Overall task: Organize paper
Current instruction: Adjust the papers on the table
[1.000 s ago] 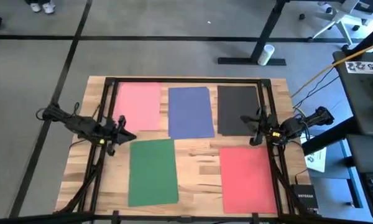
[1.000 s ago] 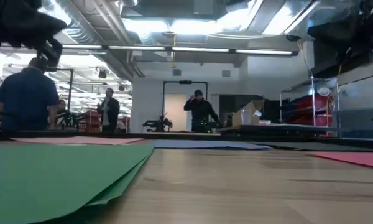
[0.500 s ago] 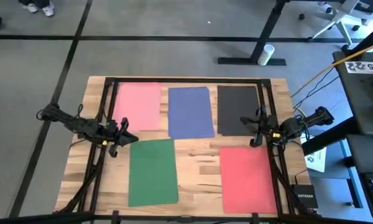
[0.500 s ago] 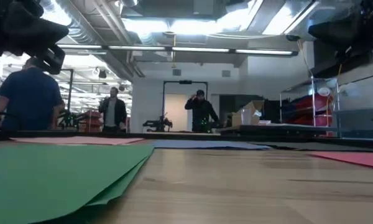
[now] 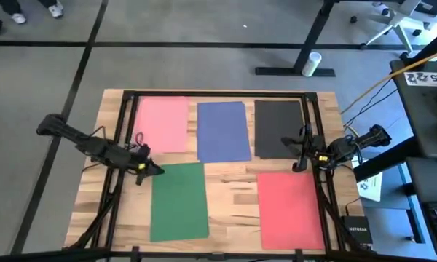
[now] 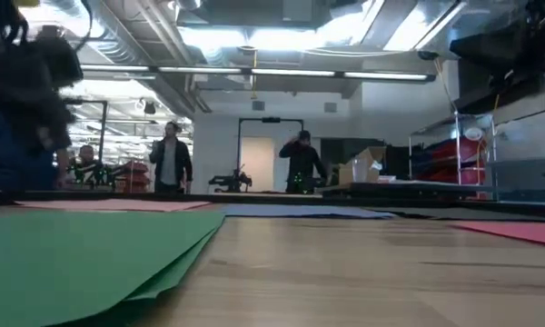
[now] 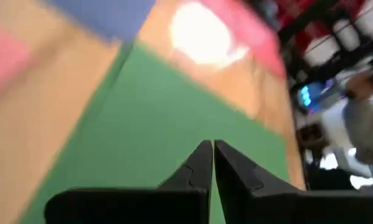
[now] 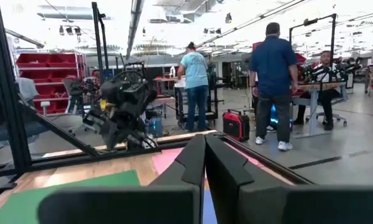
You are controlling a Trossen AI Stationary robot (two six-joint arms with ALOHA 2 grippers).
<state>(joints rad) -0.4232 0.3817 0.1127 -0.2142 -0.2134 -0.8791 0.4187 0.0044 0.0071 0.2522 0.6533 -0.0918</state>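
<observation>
Five paper sheets lie flat on the wooden table: pink [image 5: 162, 124], blue [image 5: 223, 131] and black [image 5: 278, 129] along the far side, green [image 5: 179, 200] and red [image 5: 290, 209] nearer. In the low view the green paper [image 6: 82, 259] shows two layered edges. My left gripper [image 5: 149, 169] is shut and hovers over the green paper's far left corner [image 7: 174, 118]. My right gripper [image 5: 297, 156] is shut and stays above the black sheet's near right corner.
Black frame rails [image 5: 124, 127] run along the table's left, far and right sides. A dark box [image 5: 355, 231] sits beyond the near right corner, and a white sheet [image 5: 370, 187] lies off the right edge. People stand in the room behind the table [image 6: 170, 156].
My left gripper has moved toward the table's near edge and slightly right, dropping lower, from beside the pink sheet to above the green sheet's far left corner. The papers lie as before.
</observation>
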